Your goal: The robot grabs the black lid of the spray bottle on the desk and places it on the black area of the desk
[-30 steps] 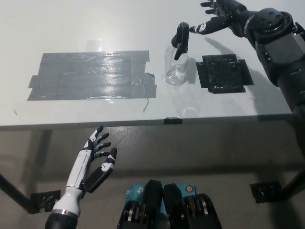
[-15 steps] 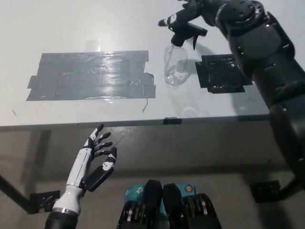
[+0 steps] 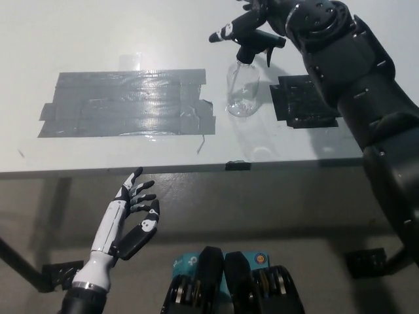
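**Right hand over the spray head, black patch just to its right**

Now my black right hand [image 3: 252,19] sits at the top of the frame, directly above the black lid [image 3: 255,46] of the spray bottle [image 3: 242,88]. My fingers reach leftward past the lid, one black-tipped finger [image 3: 222,33] pointing toward the lower left. I cannot tell from this view whether the hand has closed on the lid or only hovers against it; the palm hides the contact.

The bottle stands upright on the white desk [image 3: 118,39], its long axis vertical, clear body below and black trigger head on top. The head's own long axis runs roughly left to right, with the trigger hanging toward the right side.

What the coming move turns on, as I judge it: the black area [image 3: 304,104] lies just to the right of the bottle and a little lower in the frame, near but not touching its base. So the lid, once lifted, goes right and down.

My right hand is plainly the nearer one. My white left hand [image 3: 134,219] rests at lower left, below the desk edge, fingers spread and holding nothing, well apart from everything. The grey taped patch [image 3: 124,104] on the left plays no part.
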Robot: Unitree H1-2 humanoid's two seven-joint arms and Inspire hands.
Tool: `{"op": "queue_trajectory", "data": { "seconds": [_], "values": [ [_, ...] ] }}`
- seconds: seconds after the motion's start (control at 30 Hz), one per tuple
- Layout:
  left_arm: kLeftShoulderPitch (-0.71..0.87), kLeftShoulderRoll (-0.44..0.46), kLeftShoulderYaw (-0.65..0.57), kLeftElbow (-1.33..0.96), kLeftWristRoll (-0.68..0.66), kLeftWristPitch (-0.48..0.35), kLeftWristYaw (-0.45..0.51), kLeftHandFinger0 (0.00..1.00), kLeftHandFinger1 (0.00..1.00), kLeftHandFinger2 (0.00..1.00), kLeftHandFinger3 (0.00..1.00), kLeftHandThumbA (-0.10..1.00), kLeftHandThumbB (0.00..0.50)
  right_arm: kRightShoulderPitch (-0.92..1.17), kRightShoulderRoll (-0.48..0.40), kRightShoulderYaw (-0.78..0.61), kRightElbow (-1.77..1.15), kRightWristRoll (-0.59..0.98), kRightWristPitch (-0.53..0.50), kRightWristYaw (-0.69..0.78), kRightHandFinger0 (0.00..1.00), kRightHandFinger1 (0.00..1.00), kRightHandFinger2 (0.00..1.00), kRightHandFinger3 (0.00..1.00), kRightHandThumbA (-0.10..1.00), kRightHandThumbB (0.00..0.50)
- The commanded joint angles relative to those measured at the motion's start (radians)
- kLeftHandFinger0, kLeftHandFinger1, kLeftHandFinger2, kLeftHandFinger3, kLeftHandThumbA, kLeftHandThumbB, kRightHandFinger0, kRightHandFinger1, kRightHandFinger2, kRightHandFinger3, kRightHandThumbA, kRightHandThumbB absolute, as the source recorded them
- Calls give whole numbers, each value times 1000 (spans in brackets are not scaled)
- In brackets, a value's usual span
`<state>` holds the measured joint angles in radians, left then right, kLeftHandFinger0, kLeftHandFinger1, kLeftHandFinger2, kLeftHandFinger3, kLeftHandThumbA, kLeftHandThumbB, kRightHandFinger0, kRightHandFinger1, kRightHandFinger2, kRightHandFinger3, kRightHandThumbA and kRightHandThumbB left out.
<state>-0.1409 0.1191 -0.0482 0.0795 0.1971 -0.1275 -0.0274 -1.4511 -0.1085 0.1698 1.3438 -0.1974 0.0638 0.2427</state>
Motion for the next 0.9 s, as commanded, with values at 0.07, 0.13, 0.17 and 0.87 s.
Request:
{"op": "queue_trajectory", "data": {
  "seconds": [0.07,0.13,0.17,0.87],
  "values": [
    [-24,10,-5,-17,-10,-16,-10,693,754,832,1000,477,100,-44,-57,108,4,-94,-48,-20,1000,1000,1000,1000,1000,500],
    [-25,11,-5,-15,-8,-15,-9,690,750,830,1000,480,103,-43,-67,124,11,-92,-40,-12,1000,1000,1000,1000,1000,500],
    [-26,11,-5,-13,-8,-14,-10,700,753,829,1000,490,109,-43,-73,127,19,-87,-42,2,1000,1000,1000,1000,1000,500],
    [-51,12,-11,1,-23,-22,-25,653,696,780,1000,394,72,-34,-94,71,30,-12,-68,215,1000,1000,1000,1000,813,465]
  ]
}}
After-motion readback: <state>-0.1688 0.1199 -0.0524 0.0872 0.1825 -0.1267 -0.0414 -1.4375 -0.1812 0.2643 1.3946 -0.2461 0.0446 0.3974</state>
